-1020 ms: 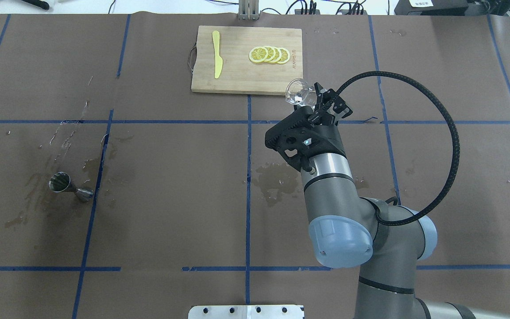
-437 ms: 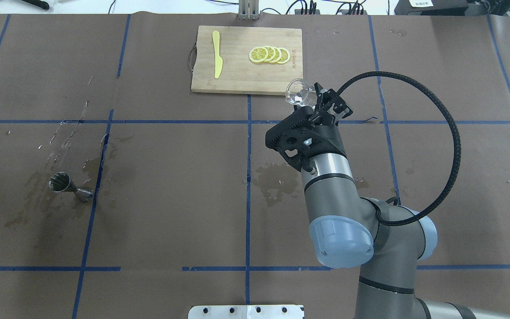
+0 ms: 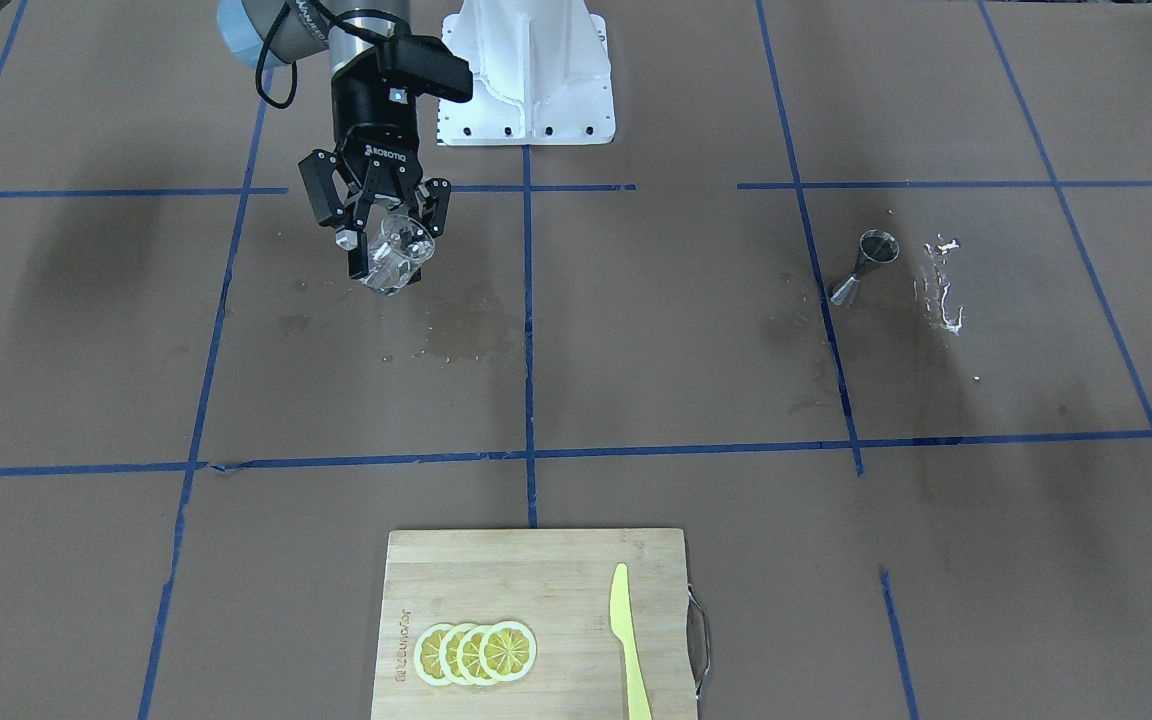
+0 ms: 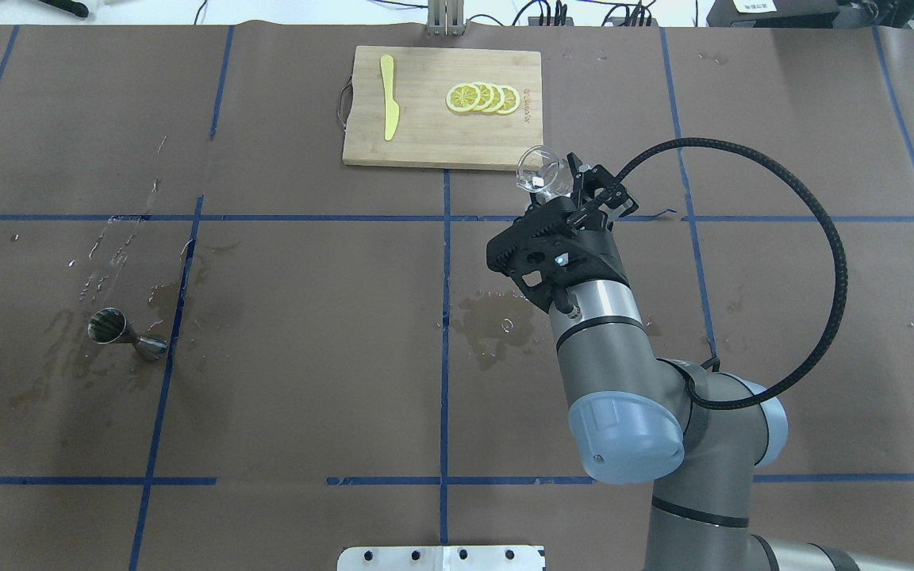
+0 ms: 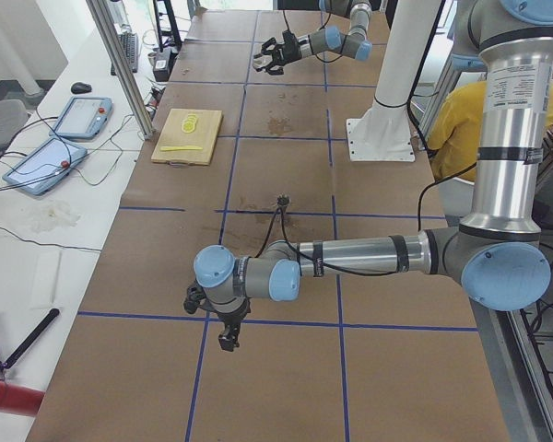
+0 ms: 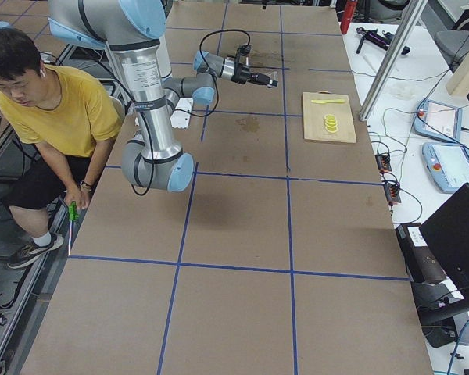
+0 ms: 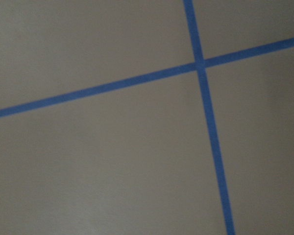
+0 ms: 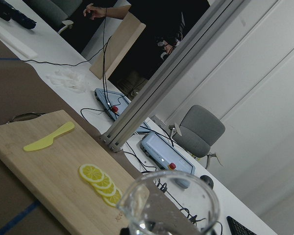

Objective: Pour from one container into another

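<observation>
Over the brown table (image 4: 306, 357), the right claw (image 3: 388, 255) clasps the glass cup (image 4: 536, 166) aloft, its arm stretched forward.

Clear thick-walled glass cup (image 4: 537, 168) tilted aloft in the right tool (image 3: 391, 252); silvery hourglass jigger (image 4: 125, 334) stands upright, well apart

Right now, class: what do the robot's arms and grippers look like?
Right arm and left arm: grey tubes, pale blue joint caps. Right gripper: black, two-fingered, marked ROBOTIQ, with a looping black braided cable. Left gripper: black.
</observation>
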`<state>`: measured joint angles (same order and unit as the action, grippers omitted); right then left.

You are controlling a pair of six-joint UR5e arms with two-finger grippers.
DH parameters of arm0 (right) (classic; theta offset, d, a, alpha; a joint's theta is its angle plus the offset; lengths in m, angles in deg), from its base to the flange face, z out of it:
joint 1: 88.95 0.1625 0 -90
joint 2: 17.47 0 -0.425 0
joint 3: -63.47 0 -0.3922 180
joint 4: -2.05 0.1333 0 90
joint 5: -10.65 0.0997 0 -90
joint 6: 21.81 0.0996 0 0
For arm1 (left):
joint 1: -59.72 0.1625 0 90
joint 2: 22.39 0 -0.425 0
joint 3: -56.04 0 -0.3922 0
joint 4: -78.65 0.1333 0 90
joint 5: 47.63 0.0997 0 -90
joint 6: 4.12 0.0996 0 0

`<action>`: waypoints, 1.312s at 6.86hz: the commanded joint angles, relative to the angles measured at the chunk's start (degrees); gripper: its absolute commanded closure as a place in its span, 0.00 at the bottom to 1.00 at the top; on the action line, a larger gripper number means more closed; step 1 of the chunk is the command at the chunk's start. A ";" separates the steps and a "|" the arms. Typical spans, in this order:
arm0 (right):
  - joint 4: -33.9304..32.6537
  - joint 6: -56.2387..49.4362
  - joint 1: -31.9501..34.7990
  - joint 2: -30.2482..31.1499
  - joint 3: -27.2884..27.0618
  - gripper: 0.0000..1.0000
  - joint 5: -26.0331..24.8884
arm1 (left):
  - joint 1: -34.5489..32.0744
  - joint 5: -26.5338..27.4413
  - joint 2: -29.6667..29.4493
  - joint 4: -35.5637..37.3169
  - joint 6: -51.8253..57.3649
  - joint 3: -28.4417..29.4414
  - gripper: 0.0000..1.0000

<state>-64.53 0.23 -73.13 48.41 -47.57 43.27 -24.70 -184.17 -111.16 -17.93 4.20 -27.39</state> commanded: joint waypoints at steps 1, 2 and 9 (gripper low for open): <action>0.48 0.11 0.00 0.48 -0.05 1.00 0.08 | -0.66 -5.14 6.13 -0.09 -1.63 -8.54 0.00; 2.13 0.20 0.00 0.83 -0.23 1.00 0.16 | -0.75 -5.05 10.50 -1.31 -4.42 -13.55 0.00; 24.86 3.61 0.26 13.46 0.21 1.00 2.54 | -3.12 1.28 9.58 -3.61 -5.95 -14.84 0.00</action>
<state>-45.40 2.15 -72.91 57.72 -47.47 45.83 -27.81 -183.10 -101.54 -21.56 -1.72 -42.33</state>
